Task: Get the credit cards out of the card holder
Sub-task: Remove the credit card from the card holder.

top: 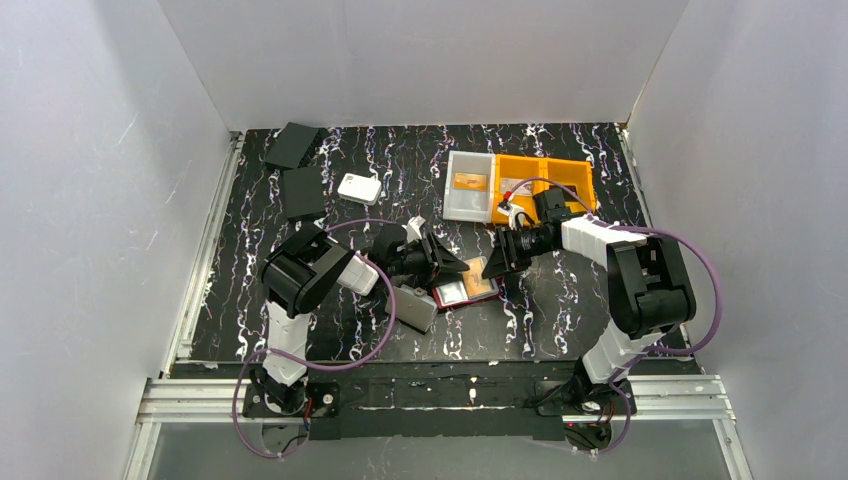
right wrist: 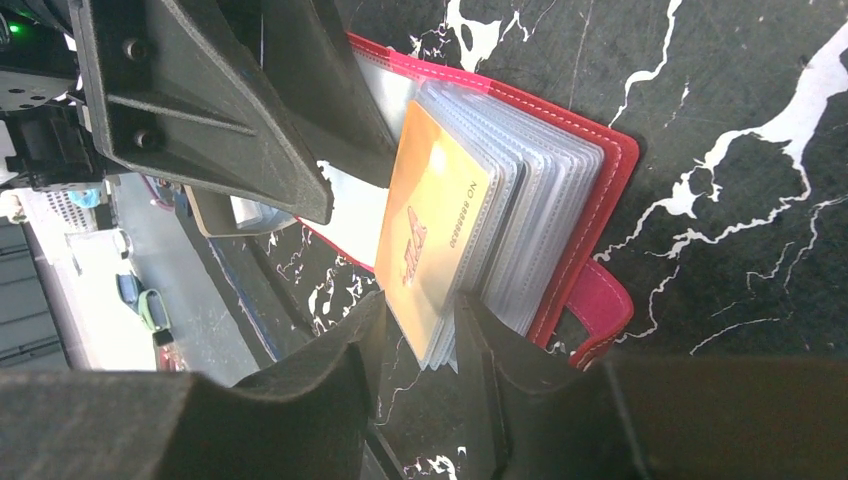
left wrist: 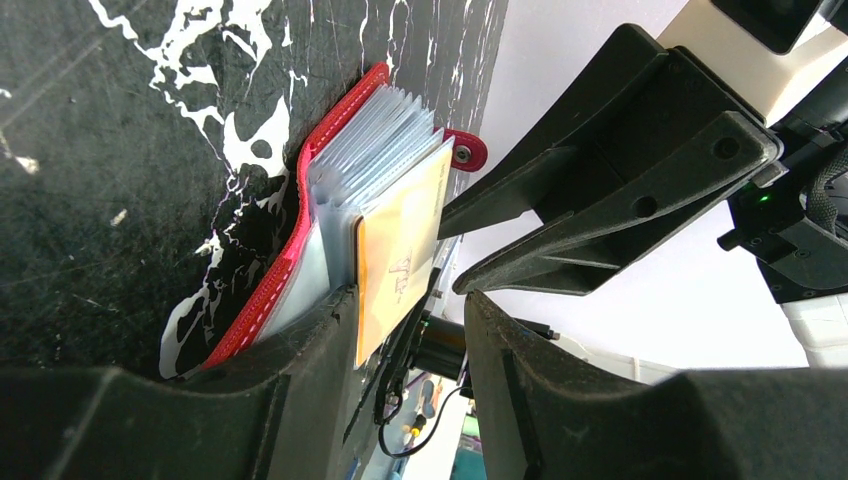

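Note:
The dark red card holder (top: 466, 291) lies open on the black marbled table between both grippers. In the left wrist view its red cover (left wrist: 338, 118) and clear sleeve pages fan upward, and an orange-gold credit card (left wrist: 400, 260) sits in the front sleeve. My left gripper (left wrist: 410, 325) is open, its lower finger against the holder's page, the orange card's edge between the jaws. My right gripper (right wrist: 420, 320) is open around the corner of the sleeve pages holding the orange card (right wrist: 435, 225); the pages touch one finger only. The snap tab (right wrist: 603, 300) sticks out beside it.
An orange bin (top: 545, 185) and a clear tray (top: 468, 198) holding an orange card stand at the back right. A white rounded box (top: 358, 188) and two dark flat cases (top: 303, 192) lie at the back left. A grey case (top: 415, 308) lies by the holder.

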Controlling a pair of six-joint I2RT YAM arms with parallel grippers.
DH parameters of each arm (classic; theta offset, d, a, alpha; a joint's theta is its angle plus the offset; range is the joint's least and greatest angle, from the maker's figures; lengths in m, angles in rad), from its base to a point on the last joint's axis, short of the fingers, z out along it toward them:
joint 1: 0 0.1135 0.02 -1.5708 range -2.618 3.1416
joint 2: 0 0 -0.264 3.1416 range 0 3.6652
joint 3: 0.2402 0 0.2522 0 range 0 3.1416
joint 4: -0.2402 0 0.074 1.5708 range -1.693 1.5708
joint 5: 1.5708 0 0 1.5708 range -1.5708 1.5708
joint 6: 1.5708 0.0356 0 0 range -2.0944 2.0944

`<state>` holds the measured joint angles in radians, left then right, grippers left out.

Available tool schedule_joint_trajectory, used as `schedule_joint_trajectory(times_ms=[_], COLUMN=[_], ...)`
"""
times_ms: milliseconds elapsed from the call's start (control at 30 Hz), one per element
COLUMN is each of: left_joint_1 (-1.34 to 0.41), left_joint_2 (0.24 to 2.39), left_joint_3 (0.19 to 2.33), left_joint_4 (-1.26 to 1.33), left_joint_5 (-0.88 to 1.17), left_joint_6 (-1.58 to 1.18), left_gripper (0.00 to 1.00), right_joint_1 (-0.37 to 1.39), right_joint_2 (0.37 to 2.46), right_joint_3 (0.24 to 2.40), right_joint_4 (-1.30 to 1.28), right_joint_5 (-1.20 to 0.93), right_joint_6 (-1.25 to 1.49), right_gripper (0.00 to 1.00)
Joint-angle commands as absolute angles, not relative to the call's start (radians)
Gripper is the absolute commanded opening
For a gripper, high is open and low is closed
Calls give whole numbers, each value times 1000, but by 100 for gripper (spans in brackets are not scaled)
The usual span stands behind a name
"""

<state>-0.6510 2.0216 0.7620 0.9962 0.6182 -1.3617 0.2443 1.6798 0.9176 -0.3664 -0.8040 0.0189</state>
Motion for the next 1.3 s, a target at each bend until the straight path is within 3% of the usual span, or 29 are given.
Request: schedule_joint_trajectory(times_ms=[0, 267, 433, 967, 1167, 1267], left_joint_1=[-658, -659, -659, -659, -658, -658], left_joint_2=[2021, 2020, 2020, 2015, 2001, 1997], left_joint_3=[770, 771, 770, 776, 769, 766], left_joint_4=[1022, 1023, 1022, 1025, 1025, 1024], left_joint_5=[642, 644, 643, 652, 650, 648], left_joint_6=[-1358, -1359, -1359, -1346, -1336, -1330], left_gripper=[42, 42, 42, 43, 43, 43], right_joint_1=[253, 255, 259, 271, 272, 270], right_joint_2=[1655, 1637, 1642, 1723, 1692, 1673], right_joint_3=[914, 912, 913, 940, 917, 891], right_joint_4=[-364, -372, -375, -389, -293, -217], right_joint_5=[-855, -861, -870, -953, -1086, -1107], right_joint_6=[4, 3, 3, 26, 100, 169], right_gripper=[39, 29, 29, 58, 59, 50])
